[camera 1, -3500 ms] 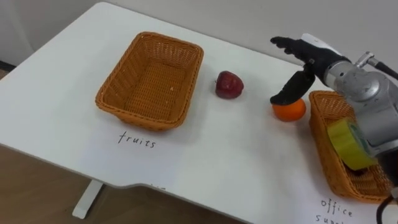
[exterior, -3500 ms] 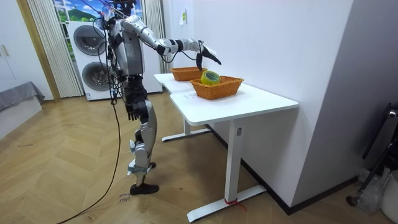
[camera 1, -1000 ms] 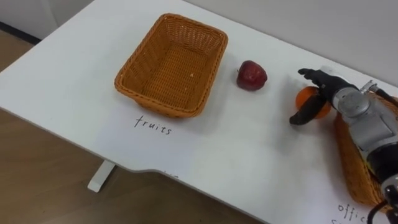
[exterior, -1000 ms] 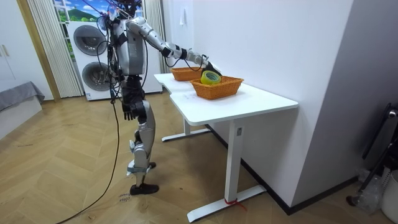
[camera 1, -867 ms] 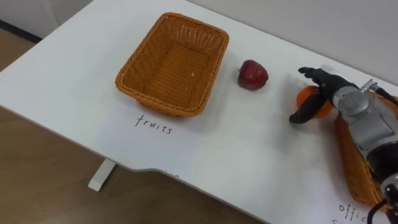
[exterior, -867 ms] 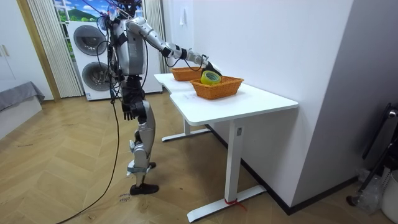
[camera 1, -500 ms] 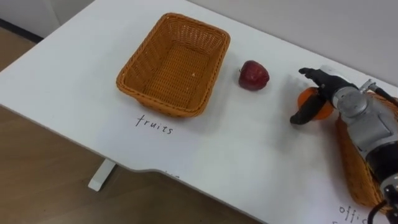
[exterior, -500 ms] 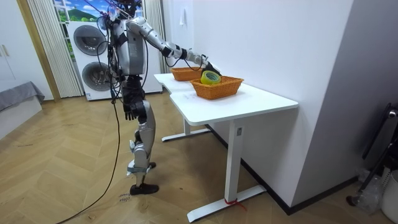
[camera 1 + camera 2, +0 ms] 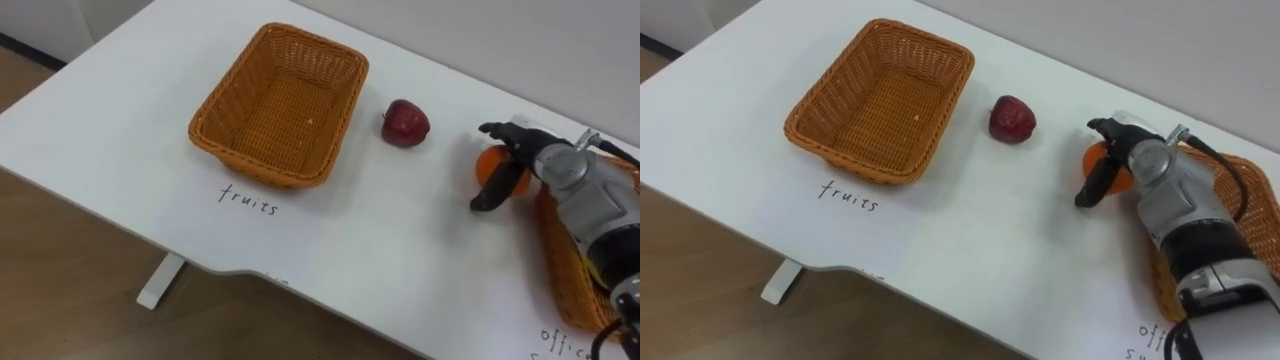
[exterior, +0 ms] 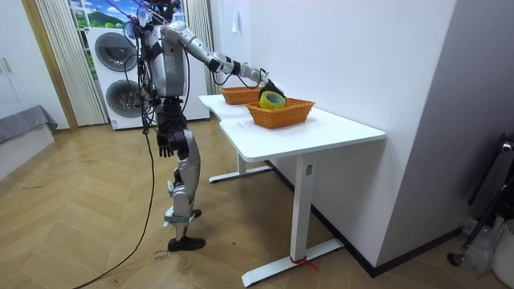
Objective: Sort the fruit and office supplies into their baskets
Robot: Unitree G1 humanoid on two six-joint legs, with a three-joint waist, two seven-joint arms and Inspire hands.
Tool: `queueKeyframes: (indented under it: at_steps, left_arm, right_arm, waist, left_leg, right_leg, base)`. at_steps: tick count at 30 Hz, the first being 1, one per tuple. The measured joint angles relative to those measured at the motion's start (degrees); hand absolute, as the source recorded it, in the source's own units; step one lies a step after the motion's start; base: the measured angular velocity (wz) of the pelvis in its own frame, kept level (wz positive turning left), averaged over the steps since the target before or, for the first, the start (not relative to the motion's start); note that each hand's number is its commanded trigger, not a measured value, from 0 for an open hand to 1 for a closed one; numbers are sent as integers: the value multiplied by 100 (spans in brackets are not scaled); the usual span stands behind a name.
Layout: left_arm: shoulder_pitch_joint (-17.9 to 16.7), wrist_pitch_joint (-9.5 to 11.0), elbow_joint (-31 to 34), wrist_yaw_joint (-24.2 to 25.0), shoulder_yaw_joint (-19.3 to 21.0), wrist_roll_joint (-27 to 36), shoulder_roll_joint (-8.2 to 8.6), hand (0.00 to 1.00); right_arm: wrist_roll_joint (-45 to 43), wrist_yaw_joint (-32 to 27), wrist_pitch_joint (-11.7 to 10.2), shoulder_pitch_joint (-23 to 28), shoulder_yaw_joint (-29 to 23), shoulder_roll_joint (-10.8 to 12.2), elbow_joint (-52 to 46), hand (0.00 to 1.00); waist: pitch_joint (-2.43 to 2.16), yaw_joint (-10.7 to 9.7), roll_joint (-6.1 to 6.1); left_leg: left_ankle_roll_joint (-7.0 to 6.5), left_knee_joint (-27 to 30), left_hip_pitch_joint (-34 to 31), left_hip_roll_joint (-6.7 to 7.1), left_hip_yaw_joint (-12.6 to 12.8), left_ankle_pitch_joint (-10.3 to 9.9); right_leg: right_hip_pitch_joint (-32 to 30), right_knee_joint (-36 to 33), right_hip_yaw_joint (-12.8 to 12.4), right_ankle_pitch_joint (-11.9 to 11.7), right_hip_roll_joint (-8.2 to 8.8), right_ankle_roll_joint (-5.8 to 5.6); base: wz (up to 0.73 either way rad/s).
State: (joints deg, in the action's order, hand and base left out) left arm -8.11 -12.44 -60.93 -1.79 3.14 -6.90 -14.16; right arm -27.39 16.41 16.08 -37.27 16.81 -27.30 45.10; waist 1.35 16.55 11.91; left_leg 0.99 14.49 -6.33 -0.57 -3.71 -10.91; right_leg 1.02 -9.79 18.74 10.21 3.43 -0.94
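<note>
An orange (image 9: 489,163) lies on the white table (image 9: 380,235) just left of the office basket (image 9: 553,256). My right hand (image 9: 520,148) is open around it, dark fingers over its top and far side, thumb down its near side. A dark red apple (image 9: 405,123) sits apart on the table between the orange and the empty wicker fruit basket (image 9: 280,102). In the room view a yellow tape roll (image 10: 271,99) lies in the office basket (image 10: 283,113). My left hand (image 10: 165,146) hangs by my thigh.
I stand at the table's long front side with my right arm stretched over it. The table's near edge (image 9: 230,272) curves below the fruit basket, with wooden floor beyond. A wall runs along the far side. Handwritten labels mark the table before each basket.
Since 3.5 s ago my right hand has come down from above the orange and is still open around it. Over the last second it has barely moved; the camera has shifted slightly.
</note>
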Motion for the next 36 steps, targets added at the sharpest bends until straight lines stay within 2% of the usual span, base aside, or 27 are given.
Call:
queueKeyframes:
  at_steps: [5, 13, 18, 36]
  left_arm:
    - [66, -6, -97, -46, -2, 0, 5, 0]
    - [142, 32, -85, -46, -3, 4, 5, 0]
    - [144, 31, -85, -45, -3, 6, 2, 0]
    - [146, 32, -90, -28, -5, 48, -25, 0]
  right_arm:
    - [0, 92, 2, -144, 0, -2, 163, 0]
    - [-66, 277, 16, -220, 0, -3, 147, 0]
    - [-408, 464, 10, -220, 0, -3, 122, 0]
    - [-500, 624, 22, -220, 15, -2, 119, 0]
  waist:
    - [20, -26, 37]
    - [19, -54, 38]
    - [19, -43, 38]
    - [10, -35, 49]
  left_leg:
    - [0, 22, -11, 0, -15, 0]
    - [0, 15, -11, -1, 0, -1]
    - [0, 22, -10, -4, 9, -1]
    - [0, 79, 0, -3, 3, 0]
  right_leg:
    - [-7, 8, 7, 0, -4, 0]
    - [-18, 10, -34, 0, -4, 0]
    - [-17, 8, -127, 0, -12, 0]
    - [10, -3, -144, 0, -14, 0]
  base:
    - [0]
    - [0]
    - [0]
    - [0]
